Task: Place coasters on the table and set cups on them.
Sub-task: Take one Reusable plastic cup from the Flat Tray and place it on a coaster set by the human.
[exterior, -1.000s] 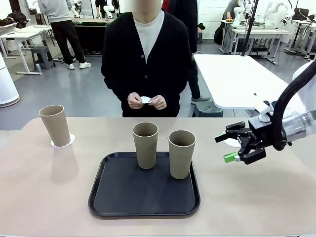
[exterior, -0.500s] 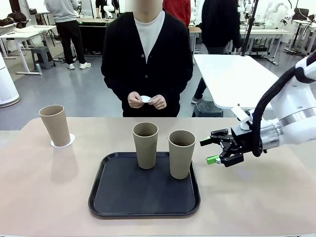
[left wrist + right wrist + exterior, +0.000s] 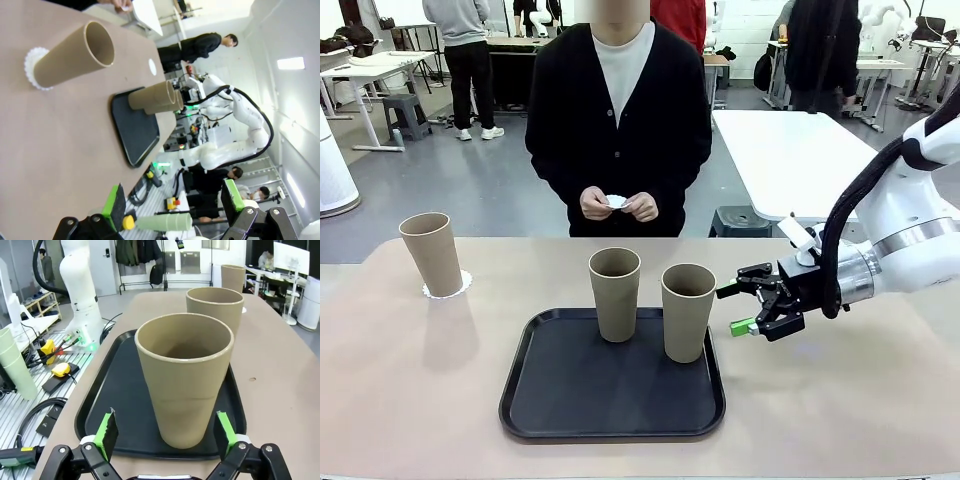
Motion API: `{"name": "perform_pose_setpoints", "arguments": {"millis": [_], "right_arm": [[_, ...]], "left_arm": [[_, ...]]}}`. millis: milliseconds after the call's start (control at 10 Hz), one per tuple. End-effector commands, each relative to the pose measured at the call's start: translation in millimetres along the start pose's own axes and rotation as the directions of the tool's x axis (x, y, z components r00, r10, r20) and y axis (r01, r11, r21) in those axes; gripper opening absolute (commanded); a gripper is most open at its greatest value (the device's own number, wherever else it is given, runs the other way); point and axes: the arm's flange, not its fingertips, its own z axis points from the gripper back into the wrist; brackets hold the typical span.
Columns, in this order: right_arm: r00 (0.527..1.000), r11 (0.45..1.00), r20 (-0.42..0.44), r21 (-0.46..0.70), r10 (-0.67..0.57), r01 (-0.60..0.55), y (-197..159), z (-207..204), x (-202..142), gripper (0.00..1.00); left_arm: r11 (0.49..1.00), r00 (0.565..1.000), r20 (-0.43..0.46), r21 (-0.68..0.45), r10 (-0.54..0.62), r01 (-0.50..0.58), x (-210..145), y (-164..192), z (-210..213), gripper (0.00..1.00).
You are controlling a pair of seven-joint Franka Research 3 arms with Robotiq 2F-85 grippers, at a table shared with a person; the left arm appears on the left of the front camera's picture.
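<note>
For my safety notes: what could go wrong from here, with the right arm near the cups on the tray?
The open right jaws face the right cup, which is tall and tapered: an off-centre touch may tip it. The other cup stands close on the tray and could be knocked.

Free gap betw. right hand (image 3: 730, 310) and right cup (image 3: 687, 315) on tray (image 3: 610, 428); 2nd cup (image 3: 615, 297) crowds that cup's left side.

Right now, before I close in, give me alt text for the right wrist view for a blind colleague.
The open jaws of the right gripper frame the nearest taupe cup, which stands upright on the black tray just ahead, untouched. A second cup stands behind it on the tray, and a third cup farther off on the beige table.
</note>
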Motion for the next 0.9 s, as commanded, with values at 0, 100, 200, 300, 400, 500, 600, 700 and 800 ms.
{"name": "perform_pose_setpoints", "arguments": {"millis": [0, 100, 200, 300, 400, 500, 600, 700, 800], "right_arm": [[0.999, 0.999, 0.016, -0.018, 0.036, -0.036, -8.6, -12.8, -8.9, 1.0], [0.999, 0.999, 0.012, -0.01, 0.039, -0.039, -10.1, -18.3, -11.3, 1.0], [0.999, 0.999, 0.011, -0.014, 0.045, -0.045, -12.4, -22.0, -12.6, 1.0], [0.999, 0.999, 0.012, -0.016, 0.044, -0.044, -14.7, -24.9, -13.7, 1.0], [0.999, 0.999, 0.015, -0.019, 0.044, -0.043, -16.7, -27.9, -14.8, 1.0], [0.999, 0.999, 0.016, -0.024, 0.045, -0.044, -19.0, -32.4, -16.2, 1.0], [0.999, 0.999, 0.018, -0.026, 0.047, -0.046, -20.5, -35.6, -16.3, 1.0], [0.999, 0.999, 0.02, -0.026, 0.046, -0.045, -21.4, -38.5, -16.5, 1.0], [0.999, 0.999, 0.019, -0.024, 0.044, -0.043, -22.1, -41.1, -17.2, 1.0]], "left_arm": [[1.0, 1.0, 0.004, -0.007, 0.004, -0.004, -0.3, -3.0, 1.7, 1.0], [1.0, 1.0, 0.004, -0.007, 0.004, -0.004, -0.3, -3.0, 1.7, 1.0], [1.0, 1.0, 0.004, -0.007, 0.004, -0.004, -0.3, -3.0, 1.7, 1.0], [1.0, 1.0, 0.004, -0.007, 0.004, -0.004, -0.3, -3.0, 1.7, 1.0], [1.0, 1.0, 0.004, -0.007, 0.004, -0.004, -0.3, -3.0, 1.7, 1.0], [1.0, 1.0, 0.004, -0.007, 0.004, -0.004, -0.3, -3.0, 1.7, 1.0], [1.0, 1.0, 0.004, -0.007, 0.004, -0.004, -0.3, -3.0, 1.7, 1.0], [1.0, 1.0, 0.004, -0.007, 0.004, -0.004, -0.3, -3.0, 1.7, 1.0], [1.0, 1.0, 0.004, -0.007, 0.004, -0.004, -0.3, -3.0, 1.7, 1.0]]}}
